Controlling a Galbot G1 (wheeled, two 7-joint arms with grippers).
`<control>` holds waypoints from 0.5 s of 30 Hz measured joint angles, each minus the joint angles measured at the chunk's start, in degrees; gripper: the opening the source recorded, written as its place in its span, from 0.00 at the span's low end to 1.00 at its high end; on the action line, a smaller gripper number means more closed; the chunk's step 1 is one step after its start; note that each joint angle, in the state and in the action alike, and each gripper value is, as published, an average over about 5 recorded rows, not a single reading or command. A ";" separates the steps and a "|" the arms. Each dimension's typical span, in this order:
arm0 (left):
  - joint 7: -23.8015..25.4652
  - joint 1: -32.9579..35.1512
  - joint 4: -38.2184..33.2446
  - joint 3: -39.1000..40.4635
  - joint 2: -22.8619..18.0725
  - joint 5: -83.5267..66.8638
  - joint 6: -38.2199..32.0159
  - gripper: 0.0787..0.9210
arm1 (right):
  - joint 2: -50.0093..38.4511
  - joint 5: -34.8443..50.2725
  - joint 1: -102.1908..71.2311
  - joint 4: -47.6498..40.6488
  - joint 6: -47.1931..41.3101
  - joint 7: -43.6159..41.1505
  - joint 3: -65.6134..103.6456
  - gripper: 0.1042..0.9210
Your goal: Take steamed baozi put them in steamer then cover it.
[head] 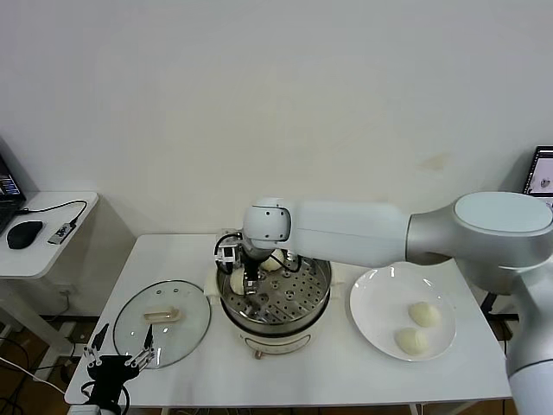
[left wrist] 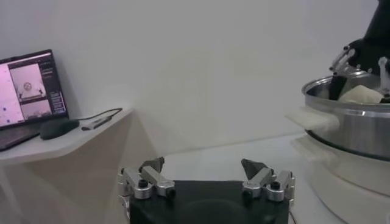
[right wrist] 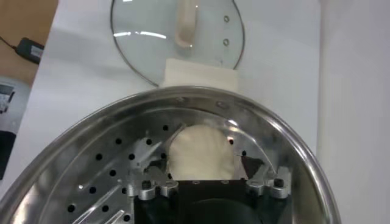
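Observation:
The steamer (head: 285, 322) stands mid-table, and its rim also shows in the right wrist view (right wrist: 256, 125). My right gripper (head: 244, 281) is down inside its left side, open, with one baozi (right wrist: 201, 149) lying on the perforated tray between its fingers (right wrist: 206, 168). A second baozi (head: 272, 259) lies at the steamer's back. Two more baozi (head: 422, 313) (head: 412, 341) lie on the white plate (head: 376, 303). The glass cover (head: 162, 322) lies flat to the left of the steamer. My left gripper (head: 121, 359) is parked, open and empty, at the table's front left corner.
A side desk (head: 52, 251) with a mouse and cable stands to the left, and a laptop (left wrist: 27, 85) sits on it. The steamer's cream handle (right wrist: 198, 76) faces the cover. The white wall is close behind the table.

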 measured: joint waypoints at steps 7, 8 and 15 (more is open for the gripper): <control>0.04 -0.57 0.34 -0.23 0.83 -0.11 0.15 0.88 | -10.06 -3.98 6.76 7.13 4.87 -7.92 -1.54 0.88; 0.04 -0.65 0.42 -0.19 0.92 -0.09 0.16 0.88 | -11.87 -4.89 7.48 8.21 5.83 -9.12 -1.85 0.88; 0.19 -0.49 0.61 0.68 1.15 0.48 0.17 0.88 | -26.24 -12.76 9.58 14.73 12.57 -15.44 -2.63 0.88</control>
